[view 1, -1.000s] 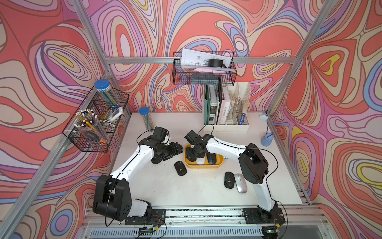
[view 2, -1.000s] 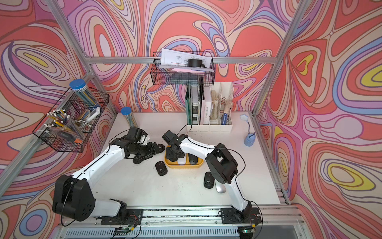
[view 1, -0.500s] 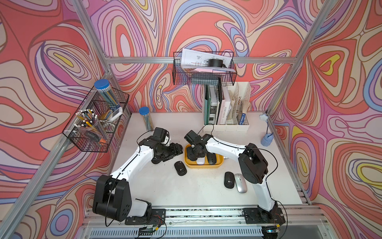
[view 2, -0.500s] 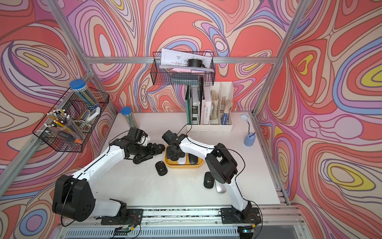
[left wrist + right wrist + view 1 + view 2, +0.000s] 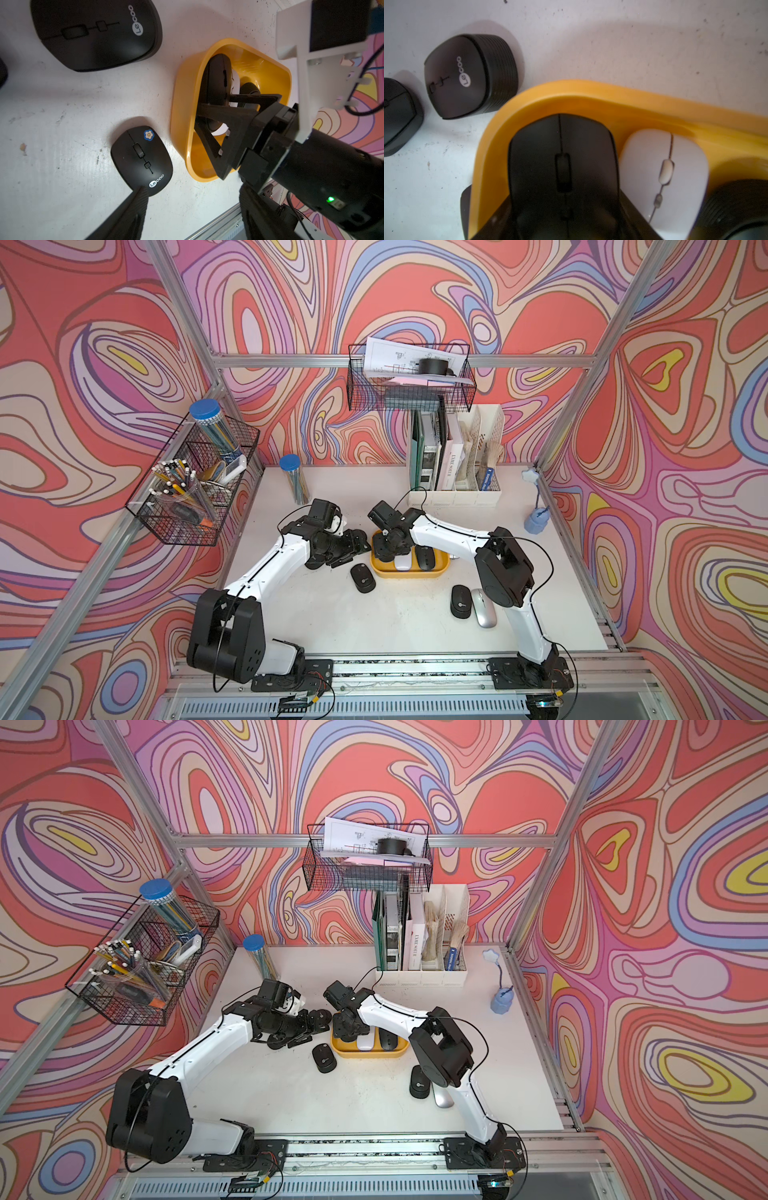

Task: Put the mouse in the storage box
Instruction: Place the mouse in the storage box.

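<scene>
Mouse goes into the tub: the right gripper [image 5: 388,549] reaches down into the storage box [image 5: 409,575], a shallow yellow-orange tub near the middle of the white table [image 5: 332,622]. Its jaws are clamped on either side of a black mouse [image 5: 562,153]. The right wrist view shows that mouse inside the box, nose toward a long side wall, with a white mouse [image 5: 664,166] just beside it. Whether the gripped mouse rests on the tub floor or hangs above it cannot be told. In a top view, 1 further dark mouse [image 5: 424,558] lies in the box on the white mouse's other side. The left gripper [image 5: 353,549] hovers low just beside the tub's end, jaws apart with nothing between them. In the left wrist view, 1 of its fingers [image 5: 133,209] points at the rear of a flower-sticker mouse [image 5: 142,158] on the table; contact cannot be judged. A black Lecoo mouse [image 5: 95,35] lies nearby. Near the right arm's base, a fourth black mouse [image 5: 460,601] and a silver mouse [image 5: 483,608] lie side by side, well apart from the box.
</scene>
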Robot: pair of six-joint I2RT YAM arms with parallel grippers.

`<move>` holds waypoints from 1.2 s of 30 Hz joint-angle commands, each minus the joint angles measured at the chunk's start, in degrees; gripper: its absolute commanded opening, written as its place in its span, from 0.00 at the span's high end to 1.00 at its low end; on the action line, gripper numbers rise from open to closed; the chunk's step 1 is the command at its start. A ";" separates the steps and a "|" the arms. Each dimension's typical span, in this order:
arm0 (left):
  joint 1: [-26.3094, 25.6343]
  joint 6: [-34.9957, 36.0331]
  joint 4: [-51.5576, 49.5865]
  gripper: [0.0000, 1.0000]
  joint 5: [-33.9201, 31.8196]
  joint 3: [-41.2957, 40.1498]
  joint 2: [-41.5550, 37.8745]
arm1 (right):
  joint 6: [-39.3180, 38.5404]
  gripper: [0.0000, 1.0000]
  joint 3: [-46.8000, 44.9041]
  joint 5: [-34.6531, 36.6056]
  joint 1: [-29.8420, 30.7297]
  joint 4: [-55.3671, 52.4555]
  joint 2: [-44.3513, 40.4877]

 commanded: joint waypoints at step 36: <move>0.01 -0.41 2.03 0.23 3.13 -0.97 0.50 | -0.86 0.26 -3.13 1.86 0.28 0.59 -4.04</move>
